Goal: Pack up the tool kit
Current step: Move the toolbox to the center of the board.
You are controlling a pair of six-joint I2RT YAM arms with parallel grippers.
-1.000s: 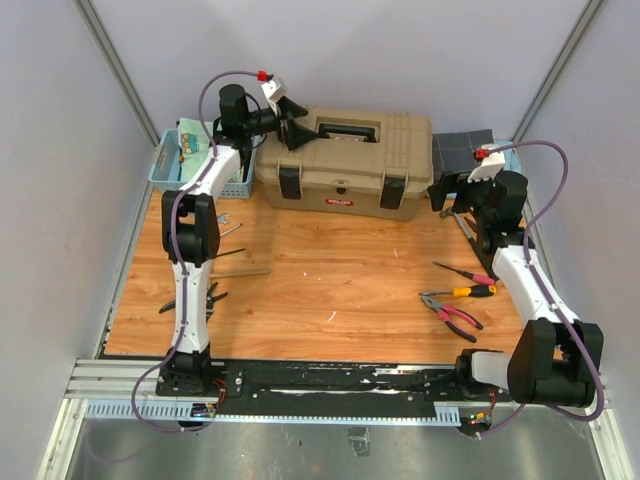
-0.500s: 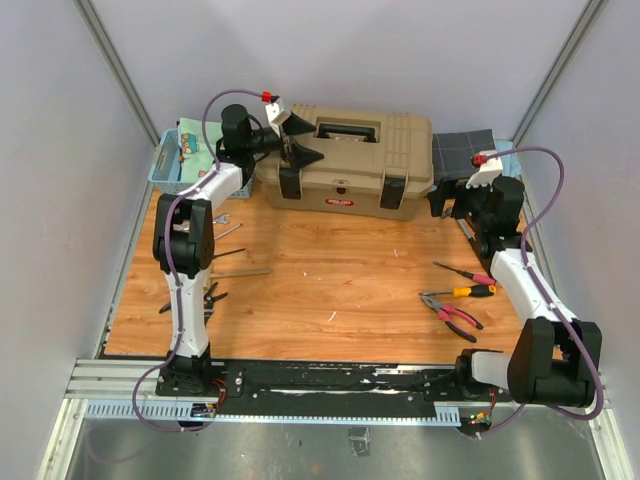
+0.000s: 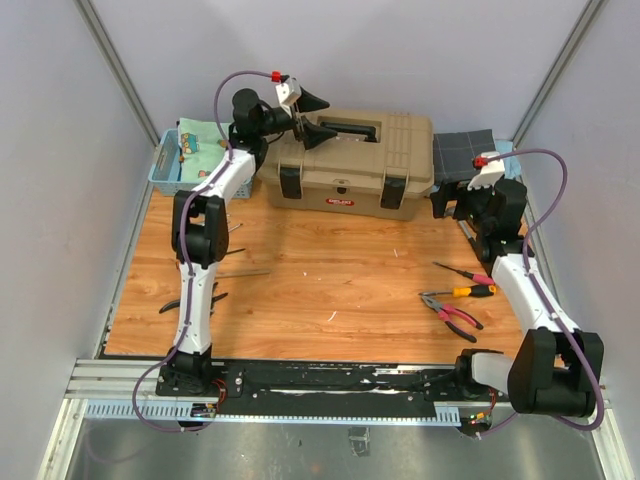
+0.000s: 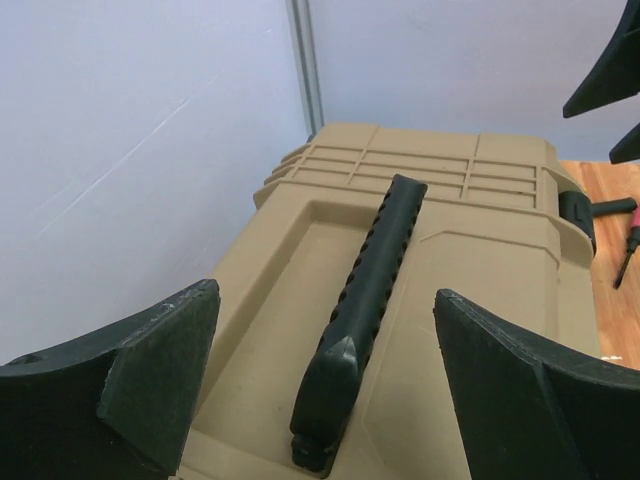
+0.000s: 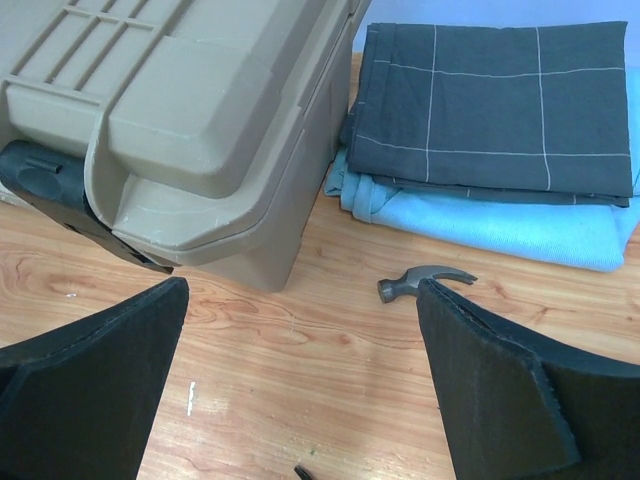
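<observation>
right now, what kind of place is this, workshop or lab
Probably a robot lab test cell, not a workshop: plain grey panel walls close in a wood-top table, two arms are bolted to a metal rail at its near edge, and a tan toolbox and pliers are laid out.

The tan toolbox (image 3: 345, 165) sits closed at upper centre, its black handle (image 4: 365, 300) flat in the lid. Red-handled pliers (image 3: 452, 314) and screwdrivers (image 3: 472, 291) lie at lower right.

The toolbox (image 3: 345, 165) sits far on the table (image 3: 330, 270), a basket (image 3: 158, 172) left of it and folded cloths (image 3: 462, 152) right of it. A hammer (image 5: 425, 281) lies just before the cloths; pliers (image 3: 452, 316) and screwdrivers (image 3: 476, 291) lie near right.
</observation>
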